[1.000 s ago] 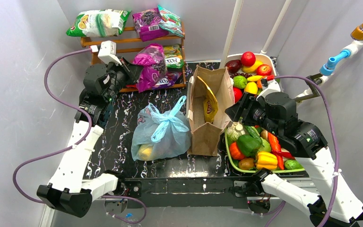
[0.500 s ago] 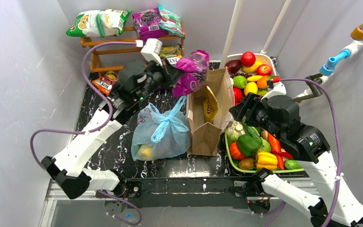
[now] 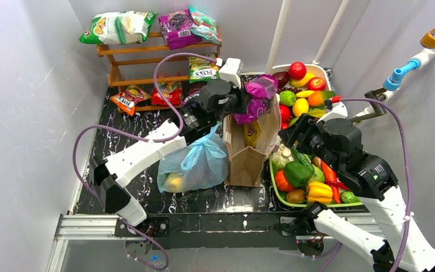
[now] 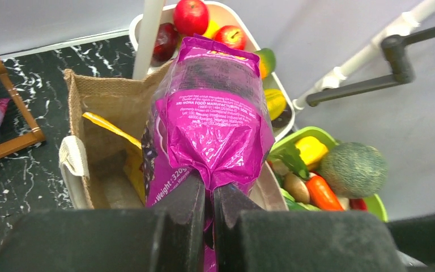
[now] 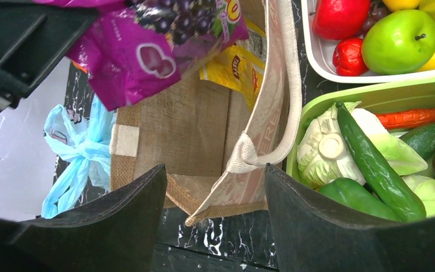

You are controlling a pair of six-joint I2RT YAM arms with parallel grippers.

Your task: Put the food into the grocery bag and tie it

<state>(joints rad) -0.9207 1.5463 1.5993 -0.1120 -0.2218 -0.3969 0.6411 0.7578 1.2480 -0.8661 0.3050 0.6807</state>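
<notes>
The light-blue grocery bag (image 3: 192, 161) lies on the black table left of the brown bag, its handles knotted and a yellow piece of food (image 3: 174, 181) showing through it. More food fills the white bowl (image 3: 324, 72) and the green tray (image 3: 278, 194). My left gripper (image 4: 209, 190) is shut on the back of a magenta snack bag (image 4: 212, 107), which hangs over the open brown jute bag (image 4: 99, 130). My right gripper (image 5: 215, 175) stands open above the jute bag's near corner (image 5: 192, 130), holding nothing.
A yellow packet (image 4: 124, 153) sits inside the jute bag. The wooden shelf (image 3: 147, 51) at the back holds several snack packets. Two white poles (image 3: 277, 34) stand behind the bowl, and a black crank handle (image 3: 374, 96) is to its right.
My left arm has swung right from the shelf, carrying the magenta snack bag to above the jute bag's mouth. The right arm has barely moved.
</notes>
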